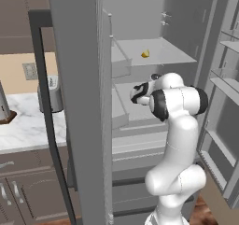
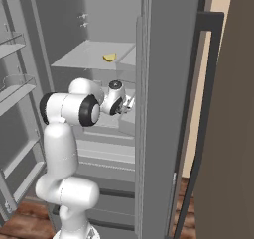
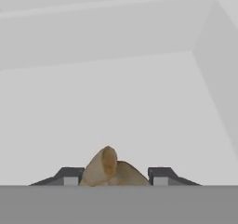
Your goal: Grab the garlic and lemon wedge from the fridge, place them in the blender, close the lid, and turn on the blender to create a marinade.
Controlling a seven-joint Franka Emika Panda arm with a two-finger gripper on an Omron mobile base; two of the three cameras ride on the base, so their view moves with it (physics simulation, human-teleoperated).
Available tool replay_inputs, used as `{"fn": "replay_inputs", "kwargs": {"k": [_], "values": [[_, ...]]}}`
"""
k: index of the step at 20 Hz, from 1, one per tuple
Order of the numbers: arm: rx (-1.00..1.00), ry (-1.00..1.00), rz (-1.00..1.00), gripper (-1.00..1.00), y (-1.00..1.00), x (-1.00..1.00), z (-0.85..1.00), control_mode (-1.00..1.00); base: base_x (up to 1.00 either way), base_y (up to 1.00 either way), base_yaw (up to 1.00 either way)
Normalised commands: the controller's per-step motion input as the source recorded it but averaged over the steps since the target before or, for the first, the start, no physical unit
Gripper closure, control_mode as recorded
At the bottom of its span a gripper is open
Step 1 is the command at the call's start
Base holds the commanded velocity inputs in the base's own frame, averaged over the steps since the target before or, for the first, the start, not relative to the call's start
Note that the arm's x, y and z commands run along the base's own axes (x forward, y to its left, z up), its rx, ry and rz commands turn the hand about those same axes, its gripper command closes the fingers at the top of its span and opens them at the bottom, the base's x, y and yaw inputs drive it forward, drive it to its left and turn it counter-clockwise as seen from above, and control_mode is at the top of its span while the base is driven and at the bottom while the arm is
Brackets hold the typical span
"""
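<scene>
Between the two small dark fingertips (image 3: 70, 175) at the bottom of the hand view sits the garlic (image 3: 109, 168), a roundish tan-brown lump with a paler lobe on its left. It fills most of the gap, and each tip stands close against one of its flanks; so the jaws are narrow, and I judge them to be closing on the garlic or just holding it, though contact cannot be seen for sure. Around it lies the pale grey floor of a fridge shelf (image 3: 116, 102), with the back wall above and a side wall at the right, and the lump is at the bottom centre, well short of the back right corner in this view.

From the base cameras, the white arm reaches into the tall grey fridge (image 1: 79, 102) at its middle shelf, and the gripper (image 2: 128, 104) points toward the shelf's inner side. Such a low, level reach is probably needed because the shelf above leaves little room to come from over the garlic. One shelf higher, the small bright yellow lemon wedge (image 1: 145, 54) lies near the middle of its shelf, well apart from the hand; it waits for a second trip, since these jaws can carry one thing only.

The fridge door with the long black bar handle (image 1: 46, 121) stands open at the arm's left, and a second open door (image 1: 224, 107) with pale racks at its right. Beyond the door is a marble countertop (image 1: 23, 126).
</scene>
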Motion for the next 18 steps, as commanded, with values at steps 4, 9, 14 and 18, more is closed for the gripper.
{"fn": "replay_inputs", "kwargs": {"k": [4, 9, 14, 18], "values": [[0.00, 0.00, 0.00, 1.00, 0.11, 0.00, -0.53, -1.00, 0.00, 0.00, 0.00], [0.00, 0.00, 0.01, 1.00, 0.06, -0.29, -0.28, -1.00, 0.00, 0.00, 0.00], [0.00, -0.01, 0.03, 1.00, 0.06, -0.94, 0.00, -1.00, 0.00, 0.00, 0.00], [-0.04, -0.04, 0.04, 1.00, 0.12, -1.00, 0.21, -1.00, 0.00, 0.00, 0.00]]}}
